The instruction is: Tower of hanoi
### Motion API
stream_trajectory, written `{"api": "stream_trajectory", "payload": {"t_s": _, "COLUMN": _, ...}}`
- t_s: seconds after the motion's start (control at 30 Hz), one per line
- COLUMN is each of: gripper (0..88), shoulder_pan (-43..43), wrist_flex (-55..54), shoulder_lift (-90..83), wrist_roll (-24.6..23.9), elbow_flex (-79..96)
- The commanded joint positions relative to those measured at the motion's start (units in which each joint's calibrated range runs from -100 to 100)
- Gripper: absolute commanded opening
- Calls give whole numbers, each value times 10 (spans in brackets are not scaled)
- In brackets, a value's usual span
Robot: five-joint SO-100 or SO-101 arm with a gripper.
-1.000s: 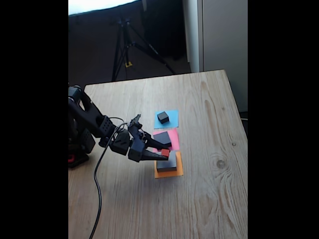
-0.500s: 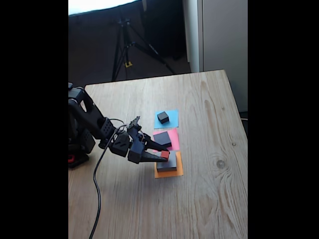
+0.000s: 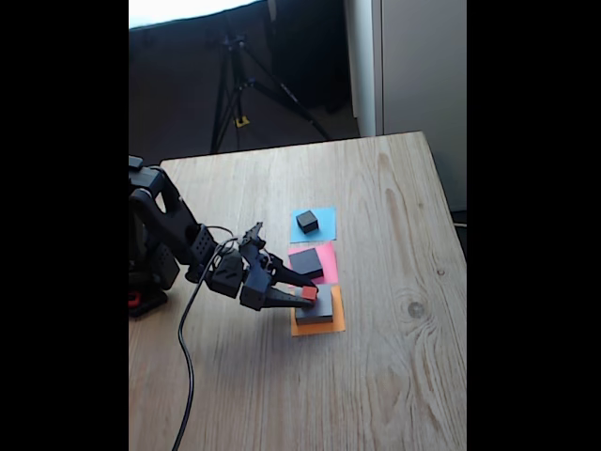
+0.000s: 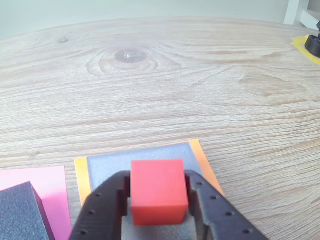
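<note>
My gripper (image 4: 158, 192) is shut on the tiny red cube (image 4: 157, 195), holding it just above the near edge of the grey slab (image 4: 142, 157). In the fixed view the red cube (image 3: 309, 293) sits between the gripper's tips (image 3: 309, 294) over the grey slab (image 3: 322, 307), which lies on the orange paper (image 3: 317, 327). The smaller black slab (image 3: 307, 262) rests on the pink paper (image 3: 326, 256); its corner shows at the wrist view's lower left (image 4: 17, 212). The small black cube (image 3: 307, 222) sits on the blue paper (image 3: 321, 216).
The wooden table (image 3: 394, 357) stretches wide to the right of the papers. The arm's base (image 3: 150, 263) stands at the table's left edge, with a black cable (image 3: 184, 376) trailing toward the front. A tripod (image 3: 239, 89) stands beyond the far edge.
The arm has moved down slightly, carrying the red cube a little lower over the grey slab. The other blocks stay still.
</note>
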Motion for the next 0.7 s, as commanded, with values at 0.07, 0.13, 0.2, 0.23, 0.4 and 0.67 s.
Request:
{"api": "stream_trajectory", "payload": {"t_s": 0.07, "gripper": 168, "shoulder_pan": -11, "wrist_flex": -16, "shoulder_lift": -3, "wrist_roll": 9, "elbow_flex": -6}}
{"api": "stream_trajectory", "payload": {"t_s": 0.13, "gripper": 214, "shoulder_pan": -11, "wrist_flex": -18, "shoulder_lift": -2, "wrist_roll": 9, "elbow_flex": -8}}
{"api": "stream_trajectory", "payload": {"t_s": 0.2, "gripper": 241, "shoulder_pan": -11, "wrist_flex": -21, "shoulder_lift": -5, "wrist_roll": 9, "elbow_flex": -8}}
{"api": "stream_trajectory", "payload": {"t_s": 0.23, "gripper": 247, "shoulder_pan": -11, "wrist_flex": -24, "shoulder_lift": -6, "wrist_roll": 9, "elbow_flex": -8}}
{"api": "stream_trajectory", "payload": {"t_s": 0.4, "gripper": 275, "shoulder_pan": -13, "wrist_flex": -20, "shoulder_lift": -27, "wrist_roll": 9, "elbow_flex": -7}}
{"api": "stream_trajectory", "payload": {"t_s": 0.67, "gripper": 257, "shoulder_pan": -25, "wrist_flex": 259, "shoulder_lift": -233, "wrist_roll": 9, "elbow_flex": -9}}
